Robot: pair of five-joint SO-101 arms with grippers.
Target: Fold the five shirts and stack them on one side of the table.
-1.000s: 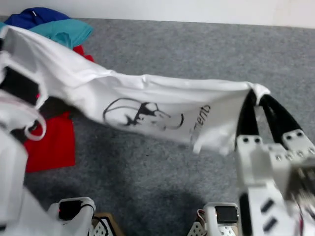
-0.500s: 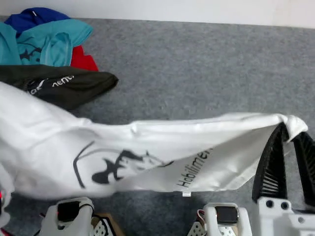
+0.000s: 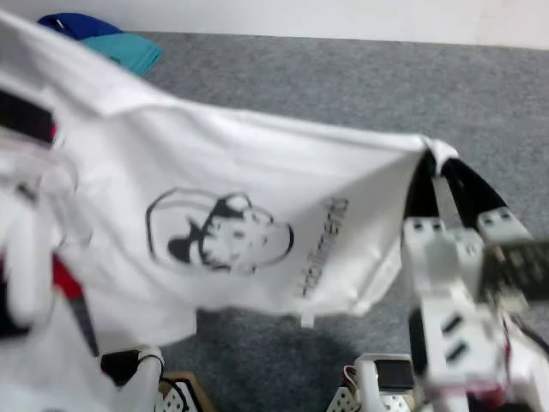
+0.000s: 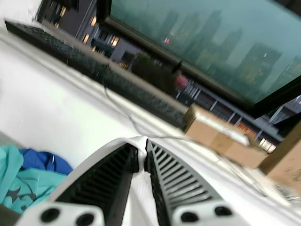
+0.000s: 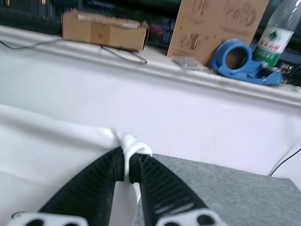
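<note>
A white printed fabric shirt (image 3: 257, 197), clenched by left gripper (image 4: 142, 153) and right gripper (image 5: 126, 165), is being held in the air, likely for laying flat.

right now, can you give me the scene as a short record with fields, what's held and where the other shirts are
held item: white shirt, spread in the air between both arms
left gripper: shut on a shirt edge
right gripper: shut on a shirt corner
other shirts: blue shirt and teal shirt, far side of the grey table
</note>
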